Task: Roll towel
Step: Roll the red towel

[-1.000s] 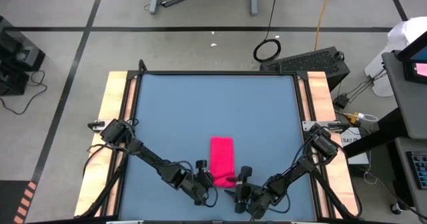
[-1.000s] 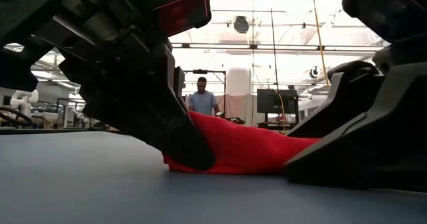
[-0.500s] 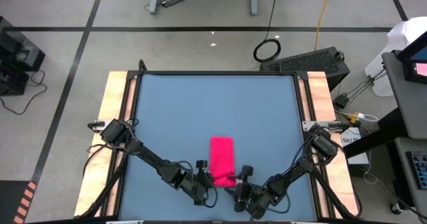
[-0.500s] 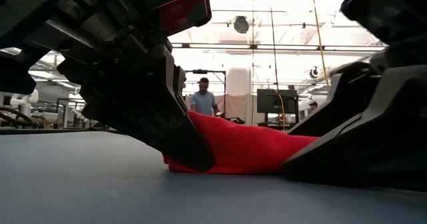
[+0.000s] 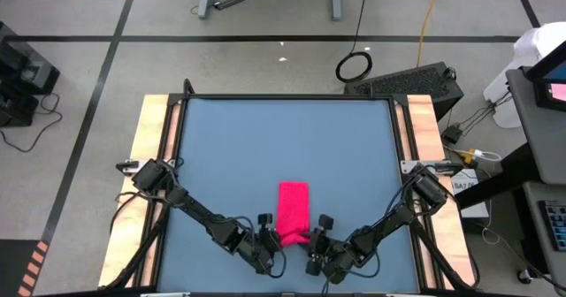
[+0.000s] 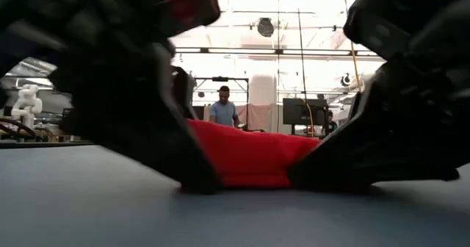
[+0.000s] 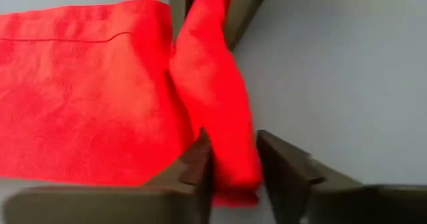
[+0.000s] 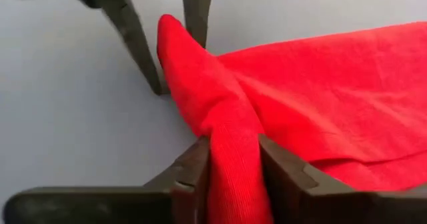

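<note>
towel (image 5: 294, 210) lay lower centre of table (image 5: 265, 147) | left gripper (image 5: 268, 237) pinched its near edge | right gripper (image 5: 317, 237) pinched same edge

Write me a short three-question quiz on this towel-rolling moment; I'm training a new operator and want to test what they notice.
1. True or false: the towel lies spread across the whole table.
2. Which edge of the towel do the left hand and the right hand pinch?
A. the edge far from the arms
B. the edge nearest the arms' hands
C. neither edge
3. Fill in: in the right wrist view, a raised fold of towel sits ____ that hand's two fingers.

Key:
1. False; it lies as a narrow strip near the front of the table.
2. B
3. between
</note>
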### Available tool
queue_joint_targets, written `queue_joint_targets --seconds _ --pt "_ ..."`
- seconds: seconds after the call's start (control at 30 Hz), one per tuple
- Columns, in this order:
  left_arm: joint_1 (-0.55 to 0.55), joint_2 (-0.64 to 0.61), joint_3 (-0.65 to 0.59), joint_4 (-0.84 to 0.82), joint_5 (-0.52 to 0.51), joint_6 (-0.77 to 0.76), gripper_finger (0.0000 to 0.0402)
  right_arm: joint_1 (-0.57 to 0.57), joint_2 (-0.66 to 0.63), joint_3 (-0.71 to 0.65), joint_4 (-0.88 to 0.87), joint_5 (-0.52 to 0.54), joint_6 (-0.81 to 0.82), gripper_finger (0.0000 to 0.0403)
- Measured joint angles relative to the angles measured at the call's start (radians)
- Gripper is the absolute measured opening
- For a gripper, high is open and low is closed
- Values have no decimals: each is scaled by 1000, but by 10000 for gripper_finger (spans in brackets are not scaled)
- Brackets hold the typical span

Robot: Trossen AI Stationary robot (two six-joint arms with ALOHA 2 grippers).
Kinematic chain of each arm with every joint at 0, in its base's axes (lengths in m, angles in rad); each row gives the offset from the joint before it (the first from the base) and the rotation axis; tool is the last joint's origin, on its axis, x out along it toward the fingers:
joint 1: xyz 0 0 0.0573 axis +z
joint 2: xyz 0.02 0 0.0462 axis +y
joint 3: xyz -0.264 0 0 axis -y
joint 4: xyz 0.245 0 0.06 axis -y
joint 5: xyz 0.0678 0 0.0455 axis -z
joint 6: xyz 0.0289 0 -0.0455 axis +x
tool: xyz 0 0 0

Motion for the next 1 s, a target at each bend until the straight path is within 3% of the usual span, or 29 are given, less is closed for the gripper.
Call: queue_joint_targets --seconds 0.2,0.33,0.6,0.77,1.0 --pt "-29 -74 -7 -113 -93 14 237 -1 0 0 5 -13 108 80" --pt "-67 -108 -4 -79 -189 57 274 -14 -15 -1 1 -62 153 82" --pt "-125 -31 -2 159 -308 270 267 -65 -86 -3 -8 -234 163 80" --pt "-120 14 -1 162 -337 277 243 -85 -94 -1 12 -314 177 80" --pt "-110 52 1 125 -331 273 205 -91 -95 -1 9 -325 202 79"
